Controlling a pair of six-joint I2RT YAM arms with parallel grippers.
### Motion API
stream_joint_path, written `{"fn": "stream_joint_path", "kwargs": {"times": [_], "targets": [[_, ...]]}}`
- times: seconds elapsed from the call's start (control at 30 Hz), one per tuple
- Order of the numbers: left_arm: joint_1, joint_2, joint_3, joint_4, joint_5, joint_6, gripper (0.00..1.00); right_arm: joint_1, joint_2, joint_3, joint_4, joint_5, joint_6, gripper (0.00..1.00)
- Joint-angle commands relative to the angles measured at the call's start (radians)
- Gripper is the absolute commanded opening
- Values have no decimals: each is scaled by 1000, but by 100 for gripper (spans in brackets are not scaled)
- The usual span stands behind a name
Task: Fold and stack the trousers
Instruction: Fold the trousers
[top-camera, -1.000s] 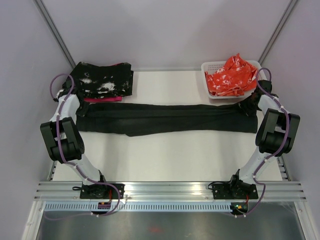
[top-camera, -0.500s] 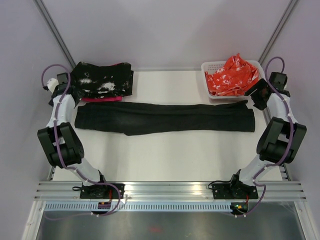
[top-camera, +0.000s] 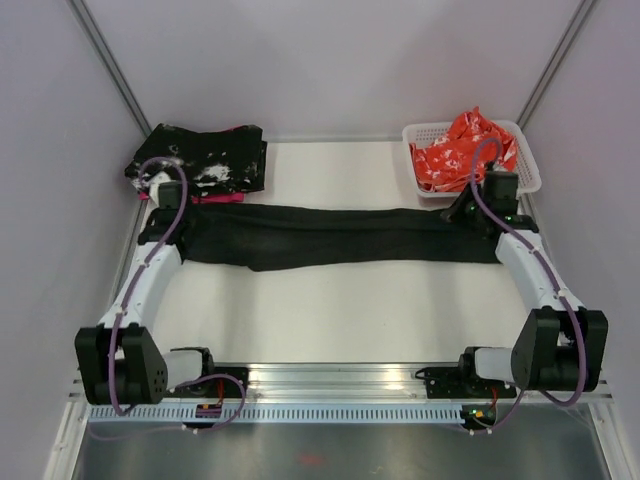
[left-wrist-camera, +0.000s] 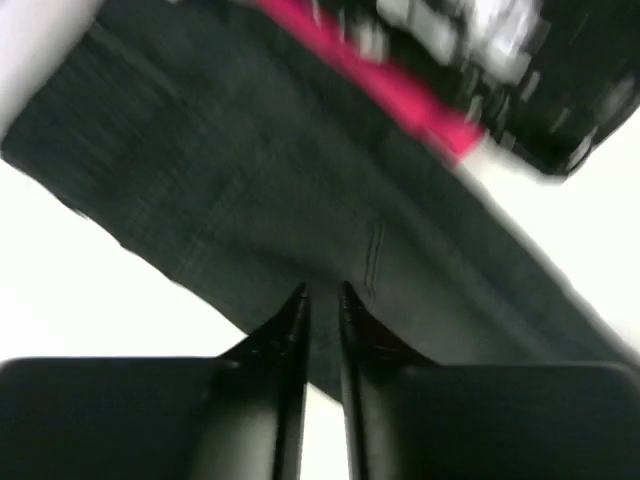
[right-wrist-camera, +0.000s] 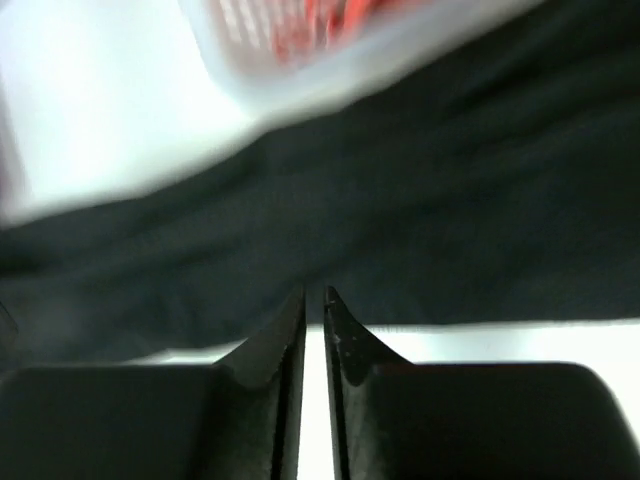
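The trousers (top-camera: 340, 236) lie stretched out flat in a long black band across the far half of the tabletop (top-camera: 340, 310), running from the left side nearly to the right side, with the near edge a little uneven left of the middle. The left end effector (left-wrist-camera: 322, 292) hangs at the left end of the band, and in the left wrist view its two dark fingers are drawn almost together with only a thin slit between them; the tips sit over the near edge of the black cloth and nothing shows in the slit. The right end effector (right-wrist-camera: 314, 292) hangs at the right end of the trousers, its fingers likewise nearly touching, the tips over the near edge of the cloth with bare tabletop below, and no cloth is seen pinched there either. Both wrist views are blurred, but the tips are well above the cloth, not touching it. At the far left corner a pile of black cloth speckled with white (top-camera: 205, 160) rests on a pink cloth (top-camera: 215, 198), just beyond the trousers' left end. At the far right a white basket (top-camera: 527, 155) holds an orange-red cloth (top-camera: 460, 150), just beyond their right end
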Motion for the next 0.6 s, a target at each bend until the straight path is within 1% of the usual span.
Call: {"fn": "stream_joint_path", "kwargs": {"times": [0.0,0.03,0.07,0.1,0.13,0.2,0.23,0.27,0.33,0.43,0.57], "targets": [[-87,89,-45,62,80,-61,9,140,-5,-121,47,55,36,15],[-104,112,-43,66,77,-68,3,165,6,-134,67,75,49,11],[-129,137,-39,75,74,-78,2,188,18,-142,76,98,53,6],[-138,161,-33,84,75,-78,2,206,36,-149,89,132,55,3],[-146,221,-22,90,71,-78,2,234,84,-149,106,141,55,1],[-156,287,27,79,58,-70,2,260,145,-122,107,169,44,0],[-156,321,48,67,54,-67,2,265,206,-108,109,196,40,0],[-156,377,85,41,45,-65,2,266,236,-97,110,210,29,0],[-158,419,102,30,32,-65,2,268,312,-68,127,253,21,0],[-158,467,90,33,6,-79,2,268,394,-37,155,304,15,0],[-159,484,38,0,23,-119,2,268,469,-11,146,308,15,0]]}}
